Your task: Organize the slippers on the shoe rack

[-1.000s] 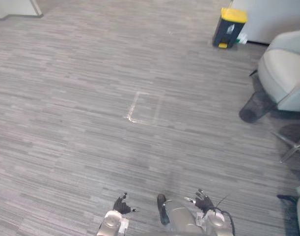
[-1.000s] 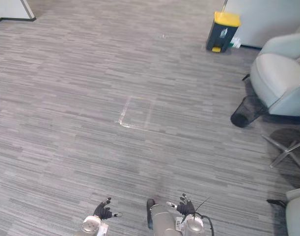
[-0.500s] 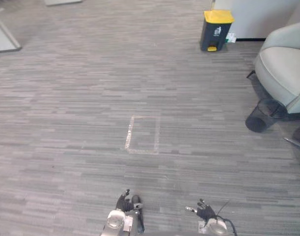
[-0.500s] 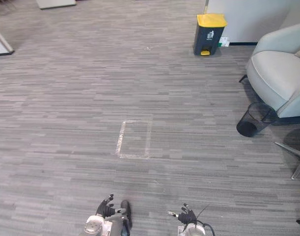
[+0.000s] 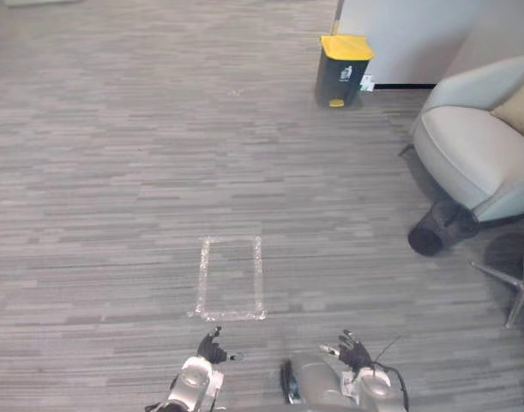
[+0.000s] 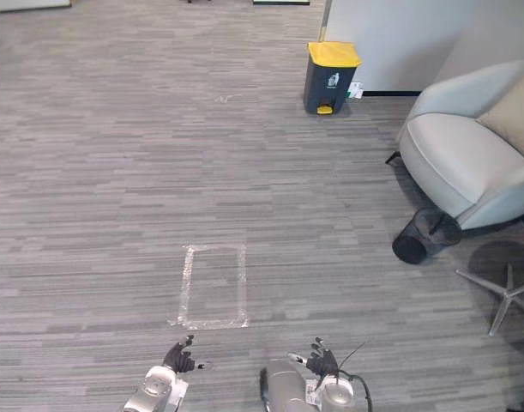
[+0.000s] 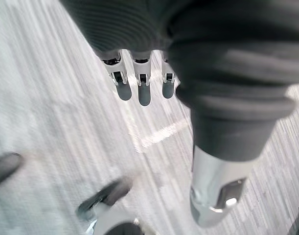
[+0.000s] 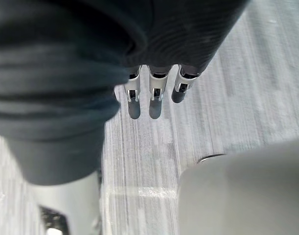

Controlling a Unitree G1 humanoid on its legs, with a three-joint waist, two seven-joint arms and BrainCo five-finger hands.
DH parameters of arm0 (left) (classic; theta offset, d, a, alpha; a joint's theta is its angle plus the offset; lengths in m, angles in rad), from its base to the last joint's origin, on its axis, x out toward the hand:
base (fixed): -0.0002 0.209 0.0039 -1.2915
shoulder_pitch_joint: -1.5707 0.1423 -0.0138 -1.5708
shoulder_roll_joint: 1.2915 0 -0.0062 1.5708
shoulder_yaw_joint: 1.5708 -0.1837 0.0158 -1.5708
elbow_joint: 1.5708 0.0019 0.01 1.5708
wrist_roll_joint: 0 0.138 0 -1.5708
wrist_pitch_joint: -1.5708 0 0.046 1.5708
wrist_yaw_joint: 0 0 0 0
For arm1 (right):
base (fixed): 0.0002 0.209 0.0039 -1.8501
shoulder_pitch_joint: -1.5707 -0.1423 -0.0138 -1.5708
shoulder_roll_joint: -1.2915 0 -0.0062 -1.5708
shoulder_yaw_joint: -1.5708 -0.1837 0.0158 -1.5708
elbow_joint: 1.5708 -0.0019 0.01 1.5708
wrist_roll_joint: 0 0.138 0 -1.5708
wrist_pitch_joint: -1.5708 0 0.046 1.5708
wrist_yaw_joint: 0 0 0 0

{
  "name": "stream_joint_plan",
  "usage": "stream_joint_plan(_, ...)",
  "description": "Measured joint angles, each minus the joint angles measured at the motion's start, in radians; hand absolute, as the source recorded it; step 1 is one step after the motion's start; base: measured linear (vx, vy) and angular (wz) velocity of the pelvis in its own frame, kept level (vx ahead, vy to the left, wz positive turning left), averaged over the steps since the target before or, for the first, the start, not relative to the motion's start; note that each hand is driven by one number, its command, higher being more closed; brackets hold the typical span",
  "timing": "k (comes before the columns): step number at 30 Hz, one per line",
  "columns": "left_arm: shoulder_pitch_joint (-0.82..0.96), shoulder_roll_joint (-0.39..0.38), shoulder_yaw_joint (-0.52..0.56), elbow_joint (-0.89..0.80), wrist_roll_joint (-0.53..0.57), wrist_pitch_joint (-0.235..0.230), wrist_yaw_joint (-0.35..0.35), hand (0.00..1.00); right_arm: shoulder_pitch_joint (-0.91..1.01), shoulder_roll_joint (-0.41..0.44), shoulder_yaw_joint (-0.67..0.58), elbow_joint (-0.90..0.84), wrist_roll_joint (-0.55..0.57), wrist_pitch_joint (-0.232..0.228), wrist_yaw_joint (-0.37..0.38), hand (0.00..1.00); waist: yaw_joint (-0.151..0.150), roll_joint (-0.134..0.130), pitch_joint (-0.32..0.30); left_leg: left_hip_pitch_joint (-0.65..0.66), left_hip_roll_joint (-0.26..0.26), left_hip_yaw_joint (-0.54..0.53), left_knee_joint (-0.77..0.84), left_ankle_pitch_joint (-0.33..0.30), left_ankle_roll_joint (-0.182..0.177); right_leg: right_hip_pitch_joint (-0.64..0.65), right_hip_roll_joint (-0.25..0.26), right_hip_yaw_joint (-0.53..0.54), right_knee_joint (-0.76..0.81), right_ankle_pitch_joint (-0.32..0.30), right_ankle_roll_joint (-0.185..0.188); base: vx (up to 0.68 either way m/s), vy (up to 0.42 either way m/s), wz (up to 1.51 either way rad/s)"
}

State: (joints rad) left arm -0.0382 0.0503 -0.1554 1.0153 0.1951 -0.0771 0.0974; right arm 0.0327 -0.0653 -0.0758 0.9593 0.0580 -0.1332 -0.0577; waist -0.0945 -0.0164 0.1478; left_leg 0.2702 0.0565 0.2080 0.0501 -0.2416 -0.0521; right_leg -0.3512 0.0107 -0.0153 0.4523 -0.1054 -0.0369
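My left hand (image 5: 212, 348) hangs low at the bottom of the eye views, its fingers (image 7: 138, 89) straight and holding nothing. My right hand (image 5: 354, 352) hangs beside it at the bottom right, its fingers (image 8: 154, 100) also straight and empty. Both hover over grey striped carpet. I see no slippers and no shoe rack.
A taped rectangle outline (image 5: 230, 279) marks the carpet just ahead of my hands. A dark bin with a yellow lid (image 5: 343, 69) stands by a white wall at the back. A light grey armchair (image 6: 467, 154) and a black mesh wastebasket (image 6: 420, 238) are on the right.
The whole picture has shifted as the camera turned: the taped rectangle, bin and armchair now sit further left and nearer. Both hands stay low and open.
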Motion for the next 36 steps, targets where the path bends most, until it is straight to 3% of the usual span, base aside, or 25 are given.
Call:
stream_joint_plan(2, 0.002, -0.015, 0.006, -0.001, 0.001, 0.0, -0.005, 0.0, -0.001, 0.007, -0.043, -0.006, 0.009, 0.001, -0.001, 0.0, -0.008, 0.016, 0.008, -0.021, 0.014, -0.016, 0.116, 0.0, -0.001, 0.018, 0.001, -0.007, 0.045, -0.07, -0.016, 0.46, -0.194, 0.08)
stream_joint_plan(3, 0.003, -0.028, 0.028, -0.007, 0.001, 0.001, -0.005, 0.0, 0.006, 0.007, -0.047, -0.016, 0.021, 0.005, -0.002, 0.0, -0.014, 0.026, 0.01, -0.08, 0.039, -0.027, 0.306, 0.003, -0.015, 0.076, 0.005, -0.014, 0.025, -0.097, -0.021, 0.46, -0.165, 0.25)
stream_joint_plan(4, 0.019, -0.044, 0.057, -0.036, 0.001, 0.001, -0.005, 0.0, 0.024, 0.005, -0.034, -0.039, 0.02, 0.011, -0.002, 0.0, -0.012, 0.032, 0.012, -0.178, 0.085, -0.03, 0.577, 0.05, -0.083, 0.154, 0.01, -0.021, -0.02, -0.11, -0.029, 0.46, -0.165, 0.25)
stream_joint_plan(5, 0.025, -0.049, 0.064, -0.049, 0.001, 0.001, -0.005, 0.0, 0.03, 0.005, -0.03, -0.045, 0.02, 0.012, -0.002, 0.0, -0.01, 0.032, 0.013, -0.207, 0.104, -0.028, 0.658, 0.057, -0.091, 0.179, 0.013, -0.022, -0.034, -0.115, -0.036, 0.45, -0.096, -0.01)
stream_joint_plan(6, 0.045, -0.061, 0.088, -0.089, 0.001, -0.002, -0.005, 0.0, 0.041, 0.008, -0.008, -0.047, 0.02, 0.017, -0.003, 0.0, -0.001, 0.033, 0.013, -0.283, 0.152, -0.001, 0.88, 0.056, -0.087, 0.268, 0.028, -0.011, -0.08, -0.132, -0.053, 0.35, -0.04, -0.21)
stream_joint_plan(8, 0.074, -0.07, 0.098, -0.109, 0.001, -0.002, -0.006, 0.0, 0.054, 0.011, 0.007, -0.05, 0.022, 0.019, -0.003, 0.0, 0.021, 0.028, 0.009, -0.343, 0.189, 0.051, 0.978, 0.051, -0.073, 0.339, 0.035, 0.017, -0.121, -0.157, -0.076, 0.45, -0.007, -0.6)
stream_joint_plan(11, 0.101, -0.069, 0.113, -0.119, 0.0, 0.0, -0.007, 0.0, 0.05, 0.016, -0.001, -0.038, 0.023, 0.026, -0.003, 0.0, 0.048, 0.024, 0.001, -0.432, 0.182, 0.123, 0.843, 0.015, -0.015, 0.423, 0.011, 0.113, -0.171, -0.164, -0.065, 0.36, 0.056, -0.85)
stream_joint_plan(12, 0.098, -0.068, 0.114, -0.119, 0.0, -0.001, -0.007, 0.0, 0.045, 0.018, -0.002, -0.038, 0.022, 0.028, -0.003, 0.0, 0.049, 0.017, 0.0, -0.45, 0.158, 0.128, 0.73, 0.007, -0.014, 0.443, -0.006, 0.145, -0.182, -0.168, -0.056, 0.6, 0.195, -1.02)
stream_joint_plan(13, 0.089, -0.067, 0.106, -0.11, -0.001, -0.003, -0.007, 0.0, 0.045, 0.023, -0.017, -0.026, 0.022, 0.028, -0.004, 0.0, 0.05, 0.004, 0.001, -0.475, 0.081, 0.078, 0.482, 0.018, -0.016, 0.47, -0.049, 0.191, -0.199, -0.179, -0.026, 0.46, 0.159, -0.82)
stream_joint_plan(14, 0.088, -0.066, 0.099, -0.108, -0.001, -0.003, -0.007, 0.0, 0.045, 0.023, -0.023, -0.022, 0.022, 0.028, -0.004, 0.0, 0.05, 0.003, 0.001, -0.478, 0.064, 0.055, 0.428, 0.03, -0.017, 0.473, -0.058, 0.198, -0.201, -0.182, -0.019, 0.65, 0.296, -0.97)
stream_joint_plan(15, 0.078, -0.067, 0.076, -0.094, -0.001, -0.004, -0.008, 0.0, 0.045, 0.019, -0.037, 0.001, 0.022, 0.028, -0.004, 0.0, 0.052, 0.01, -0.002, -0.481, 0.009, -0.057, 0.223, 0.109, -0.022, 0.485, -0.077, 0.23, -0.207, -0.197, 0.012, 0.44, 0.276, -0.9)
stream_joint_plan(16, 0.077, -0.067, 0.056, -0.083, -0.001, -0.006, -0.007, 0.0, 0.047, 0.013, -0.039, 0.011, 0.023, 0.029, -0.005, 0.0, 0.056, 0.028, -0.007, -0.482, 0.002, -0.147, 0.105, 0.2, -0.03, 0.493, -0.074, 0.259, -0.208, -0.22, 0.051, 0.44, 0.276, -0.95)
stream_joint_plan(18, 0.073, -0.065, 0.045, -0.065, -0.001, -0.006, -0.008, 0.0, 0.044, 0.006, -0.038, 0.029, 0.02, 0.029, -0.007, 0.0, 0.06, 0.036, -0.021, -0.492, 0.001, -0.17, 0.14, 0.267, -0.053, 0.51, -0.077, 0.29, -0.206, -0.244, 0.086, 0.34, 0.277, -0.78)
stream_joint_plan(19, 0.041, -0.034, 0.018, -0.041, -0.001, -0.005, -0.005, 0.0, 0.047, 0.023, -0.034, 0.041, 0.019, 0.029, -0.005, 0.0, 0.048, -0.009, -0.044, -0.496, -0.029, -0.126, 0.186, 0.213, -0.023, 0.487, -0.118, 0.311, -0.163, -0.224, 0.117, 0.37, 0.304, -0.56)
stream_joint_plan(20, 0.04, -0.032, 0.015, -0.04, -0.001, -0.005, -0.005, 0.0, 0.048, 0.024, -0.034, 0.041, 0.019, 0.028, -0.004, 0.0, 0.048, -0.012, -0.045, -0.495, -0.031, -0.123, 0.189, 0.206, -0.022, 0.485, -0.12, 0.313, -0.158, -0.223, 0.117, 0.36, 0.281, -0.43)
stream_joint_plan(22, 0.044, -0.018, -0.006, 0.004, 0.0, -0.001, -0.008, 0.0, 0.053, 0.034, -0.039, 0.046, 0.019, 0.029, -0.002, 0.0, 0.049, -0.034, -0.057, -0.438, -0.063, -0.052, 0.216, 0.136, 0.027, 0.431, -0.143, 0.373, 0.01, -0.186, 0.122, 0.33, 0.277, -0.55)
stream_joint_plan(23, 0.046, -0.018, -0.008, 0.004, 0.0, -0.001, -0.009, 0.0, 0.053, 0.034, -0.039, 0.046, 0.02, 0.029, -0.002, 0.0, 0.049, -0.033, -0.056, -0.433, -0.066, -0.05, 0.215, 0.134, 0.029, 0.424, -0.141, 0.378, 0.027, -0.18, 0.121, 0.37, 0.329, -0.64)
stream_joint_plan(24, 0.041, -0.014, -0.023, 0.006, 0.0, 0.0, -0.01, 0.0, 0.048, 0.034, -0.041, 0.044, 0.019, 0.027, -0.001, 0.0, 0.046, -0.022, -0.05, -0.392, -0.066, -0.011, 0.21, 0.118, 0.055, 0.375, -0.125, 0.41, 0.163, -0.153, 0.12, 0.22, 0.212, -0.43)
stream_joint_plan(27, 0.04, -0.012, -0.023, 0.018, -0.001, 0.002, -0.01, 0.0, 0.028, 0.013, -0.038, 0.044, 0.019, 0.028, 0.004, 0.0, 0.054, 0.002, -0.035, -0.306, -0.048, 0.067, 0.175, 0.109, 0.069, 0.278, -0.107, 0.355, 0.296, -0.187, 0.119, 0.21, 0.196, -0.88)
stream_joint_plan(28, 0.044, -0.006, -0.024, 0.018, -0.001, 0.002, -0.01, 0.0, 0.024, 0.004, -0.034, 0.043, 0.019, 0.026, 0.004, 0.0, 0.052, 0.02, -0.031, -0.262, -0.028, 0.093, 0.134, 0.109, 0.069, 0.239, -0.1, 0.259, 0.267, -0.216, 0.103, 0.13, 0.067, -0.71)
stream_joint_plan(30, 0.047, 0.012, -0.03, 0.017, 0.0, 0.001, -0.01, 0.0, 0.023, 0.008, -0.032, 0.043, 0.02, 0.024, 0.002, 0.0, 0.047, 0.022, -0.032, -0.237, -0.019, 0.112, 0.094, 0.108, 0.067, 0.204, -0.091, 0.172, 0.154, -0.219, 0.098, 0.13, -0.035, -0.48)
stream_joint_plan(31, 0.043, 0.026, -0.032, 0.019, 0.0, 0.002, -0.01, 0.0, 0.03, 0.019, -0.027, 0.044, 0.02, 0.024, 0.002, 0.0, 0.043, -0.02, -0.045, -0.226, -0.034, 0.118, 0.066, 0.105, 0.036, 0.189, -0.095, 0.102, 0.018, -0.179, 0.094, 0.14, -0.102, -0.36)
stream_joint_plan(32, 0.041, 0.024, -0.033, 0.024, 0.0, 0.003, -0.01, 0.0, 0.03, 0.02, -0.027, 0.046, 0.02, 0.024, 0.002, 0.0, 0.042, -0.024, -0.047, -0.22, -0.037, 0.114, 0.057, 0.104, 0.023, 0.201, -0.101, 0.077, -0.007, -0.191, 0.083, 0.15, -0.138, -0.39)
stream_joint_plan(34, 0.037, 0.001, -0.04, 0.04, 0.0, 0.004, -0.016, 0.0, 0.025, 0.012, -0.039, 0.051, 0.023, 0.02, 0.0, 0.0, 0.04, 0.011, -0.035, -0.217, -0.011, 0.109, 0.07, 0.103, 0.018, 0.243, -0.072, 0.078, -0.086, -0.176, 0.067, 0.12, -0.149, -0.3)
stream_joint_plan(36, 0.038, -0.028, -0.032, 0.036, 0.002, 0.003, -0.023, 0.0, 0.02, 0.005, -0.04, 0.05, 0.023, 0.016, 0.0, 0.0, 0.033, 0.026, -0.02, -0.255, 0.034, 0.11, 0.229, 0.069, -0.035, 0.28, -0.059, 0.097, -0.107, -0.176, 0.064, 0.07, -0.123, -0.28)
